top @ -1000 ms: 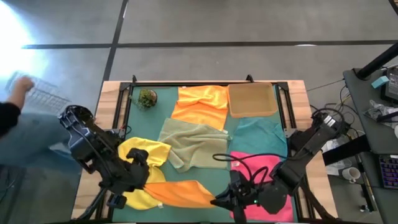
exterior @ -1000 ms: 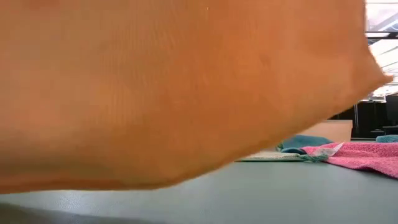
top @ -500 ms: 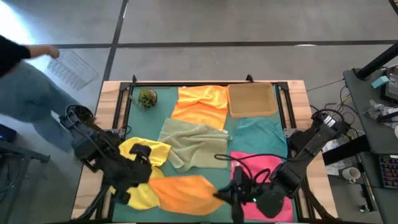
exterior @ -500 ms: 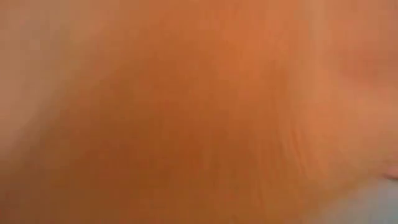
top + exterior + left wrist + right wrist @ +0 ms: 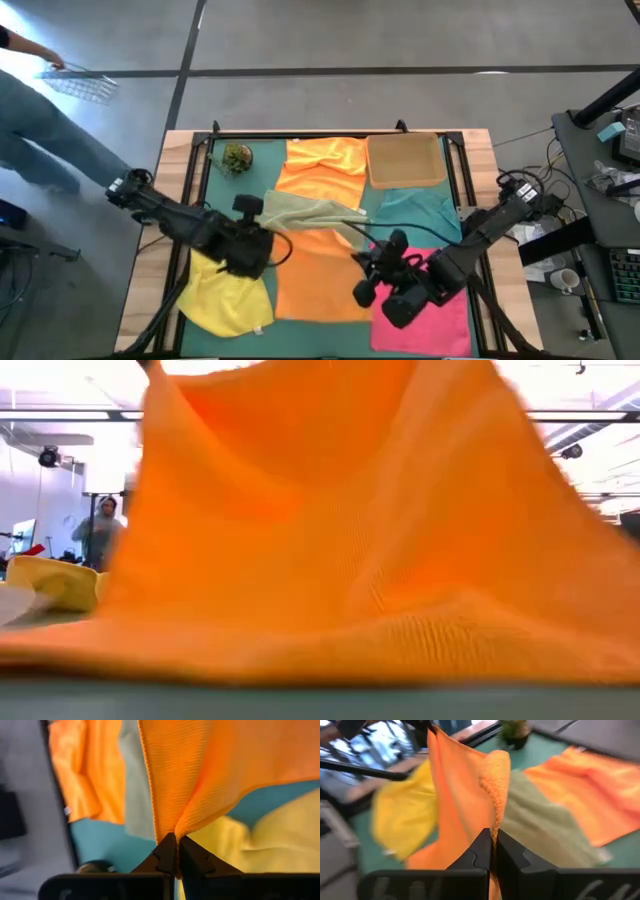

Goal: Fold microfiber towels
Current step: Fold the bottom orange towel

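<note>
The soft orange microfiber towel, a second ago bunched at the worktop's near edge, now spreads flat below the olive green cloth; left gripper and right gripper each stay clamped on a corner; ready for folding.

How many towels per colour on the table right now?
orange towels: 2
yellow towel: 1
olive green towel: 1
pink towel: 1
teal towel: 1
Total: 6
</note>
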